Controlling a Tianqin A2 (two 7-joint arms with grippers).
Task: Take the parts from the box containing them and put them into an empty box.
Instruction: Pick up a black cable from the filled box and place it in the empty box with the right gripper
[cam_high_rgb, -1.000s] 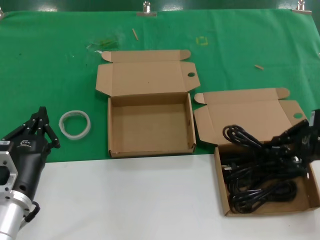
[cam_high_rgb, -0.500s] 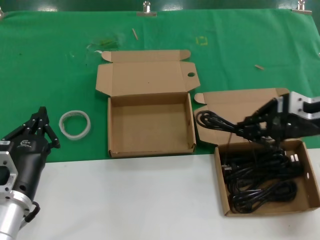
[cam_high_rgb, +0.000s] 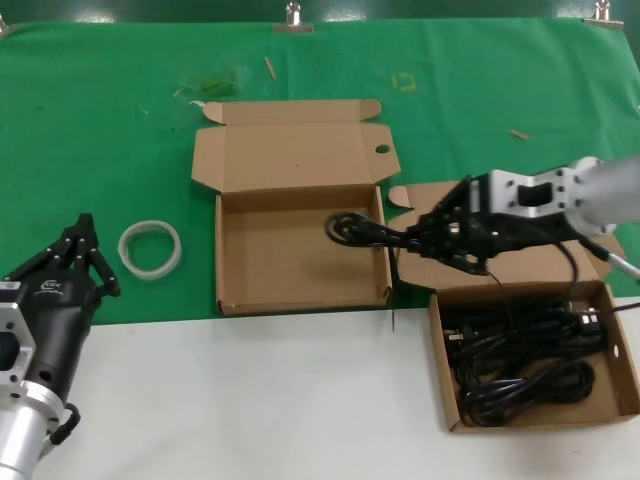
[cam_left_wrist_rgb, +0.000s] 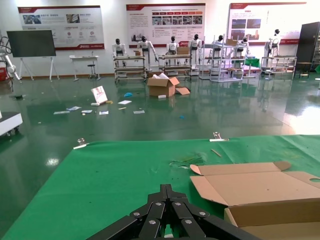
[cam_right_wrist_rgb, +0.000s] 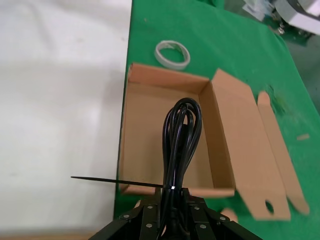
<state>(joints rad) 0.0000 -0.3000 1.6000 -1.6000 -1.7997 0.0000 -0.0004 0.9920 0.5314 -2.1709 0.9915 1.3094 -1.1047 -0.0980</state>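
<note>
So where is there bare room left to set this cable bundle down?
The empty box has a bare floor below the bundle held by the right gripper. The white table between the left gripper and the source box is free. That box is crowded with cables.

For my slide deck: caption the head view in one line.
Right gripper carries a coiled black cable over the empty box; left gripper waits beside the white ring.

Empty box (cam_high_rgb: 300, 250) at centre; box containing them (cam_high_rgb: 530, 360) to its right, nearer the robot, remaining parts (cam_high_rgb: 520, 360) inside. Held cable bundle (cam_high_rgb: 365, 230) above empty box's right wall. White ring (cam_high_rgb: 150, 248) left of empty box.
</note>
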